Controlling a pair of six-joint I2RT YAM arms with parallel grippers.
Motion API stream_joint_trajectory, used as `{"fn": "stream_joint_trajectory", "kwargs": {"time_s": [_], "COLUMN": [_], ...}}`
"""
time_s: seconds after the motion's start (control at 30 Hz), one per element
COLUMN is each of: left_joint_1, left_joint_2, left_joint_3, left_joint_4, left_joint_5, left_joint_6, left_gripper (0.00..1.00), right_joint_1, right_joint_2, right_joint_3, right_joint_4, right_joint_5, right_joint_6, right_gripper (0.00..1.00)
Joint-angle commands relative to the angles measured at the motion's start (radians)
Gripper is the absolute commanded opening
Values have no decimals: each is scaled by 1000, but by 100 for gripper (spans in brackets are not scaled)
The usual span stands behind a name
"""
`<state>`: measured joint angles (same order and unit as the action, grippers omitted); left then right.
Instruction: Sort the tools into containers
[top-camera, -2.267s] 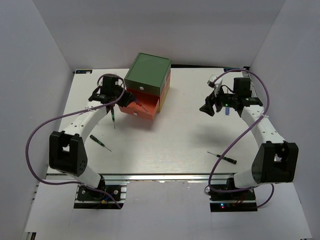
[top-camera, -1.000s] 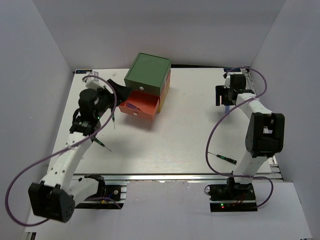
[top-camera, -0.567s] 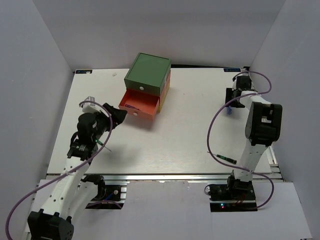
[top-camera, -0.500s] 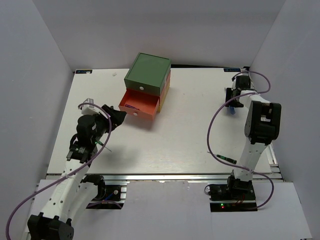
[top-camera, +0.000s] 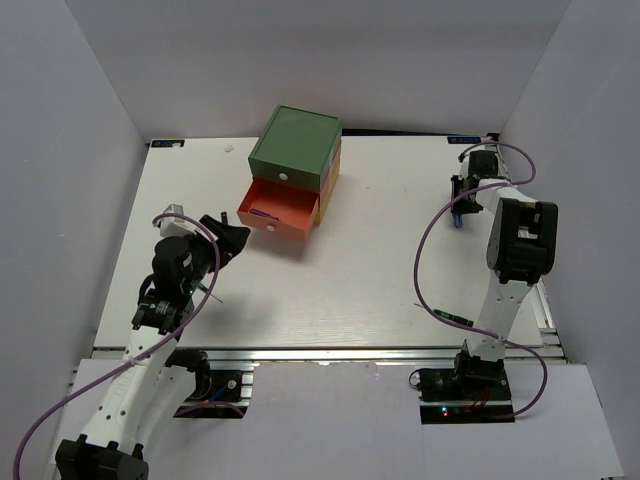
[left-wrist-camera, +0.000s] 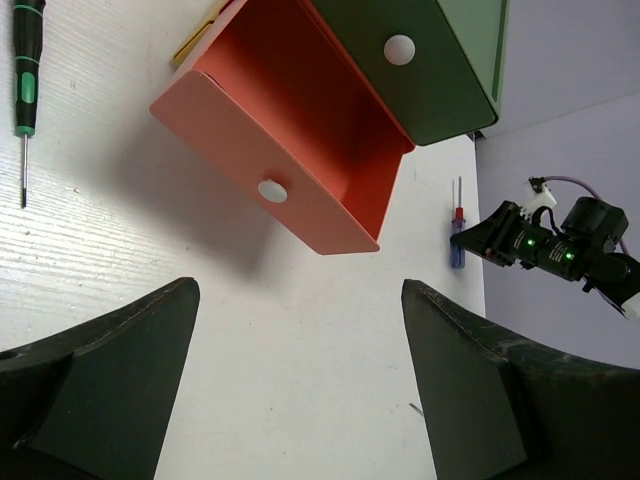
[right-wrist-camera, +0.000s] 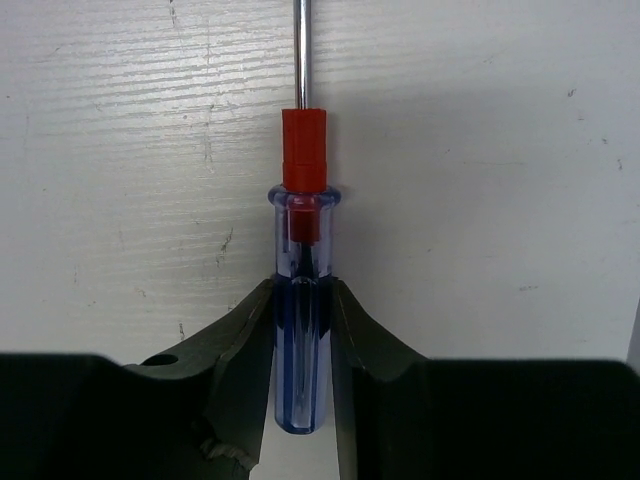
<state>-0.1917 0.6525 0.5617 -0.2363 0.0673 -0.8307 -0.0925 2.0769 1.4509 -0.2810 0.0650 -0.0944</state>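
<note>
A slim blue-and-red screwdriver lies flat on the white table by the far right edge. My right gripper is shut on its blue handle, a finger pressing each side; it also shows as the screwdriver under the right gripper. The stacked chest stands at the back centre with its orange drawer pulled out; the green drawer above it is closed. My left gripper hangs open and empty, in front of the orange drawer. A thin black screwdriver with a green band lies left of the drawer.
Another thin black screwdriver lies on the table near the right arm's base. One more shows beside the left arm. White walls close the table on the left, back and right.
My right gripper has closed onto the blue-and-red screwdriver's handle at the far right edge. The left arm has pulled back from the orange drawer toward the near left, gripper now open.
</note>
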Motion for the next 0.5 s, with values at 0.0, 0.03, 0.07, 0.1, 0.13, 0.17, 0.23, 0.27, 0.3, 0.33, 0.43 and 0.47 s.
{"fn": "stream_joint_trajectory", "kwargs": {"time_s": [0.0, 0.03, 0.07, 0.1, 0.13, 0.17, 0.23, 0.27, 0.3, 0.33, 0.43, 0.47], "left_joint_1": [5, 5, 5, 3, 5, 5, 3, 5, 5, 5, 5, 5], "left_joint_2": [-5, -4, -4, -2, -4, -7, -11, -14, -22, -25, -31, -31], "left_joint_3": [-16, -23, -28, -32, -46, -54, -71, -89, -97, -101, -118, -121], "left_joint_4": [14, 18, 25, 37, 43, 49, 71, 78, 89, 92, 103, 104], "left_joint_5": [6, 11, 20, 25, 31, 40, 48, 55, 57, 58, 62, 62], "left_joint_6": [-15, -21, -22, -27, -40, -47, -70, -71, -80, -84, -93, -91], "left_gripper": [94, 93, 93, 93, 93, 93, 93, 93, 93, 93, 93, 94], "right_joint_1": [-10, -10, -13, -15, -15, -16, -16, -16, -16, -16, -6, 6], "right_joint_2": [20, 15, 11, -1, -12, -26, -83, -107, -133, -187, -285, -307], "right_joint_3": [9, 8, 3, 2, -1, -4, -17, -32, -40, -47, -64, -64], "right_joint_4": [-12, -12, -12, -12, -12, -11, 3, 11, 16, 22, 23, 7], "right_joint_5": [-33, -43, -56, -80, -120, -135, -216, -247, -281, -357, -509, -555], "right_joint_6": [-28, -36, -53, -59, -67, -82, -100, -111, -128, -139, -208, -229], "right_gripper": [31, 27, 20, 18, 14, 13, 9, 7, 6, 5, 0, 0]}}
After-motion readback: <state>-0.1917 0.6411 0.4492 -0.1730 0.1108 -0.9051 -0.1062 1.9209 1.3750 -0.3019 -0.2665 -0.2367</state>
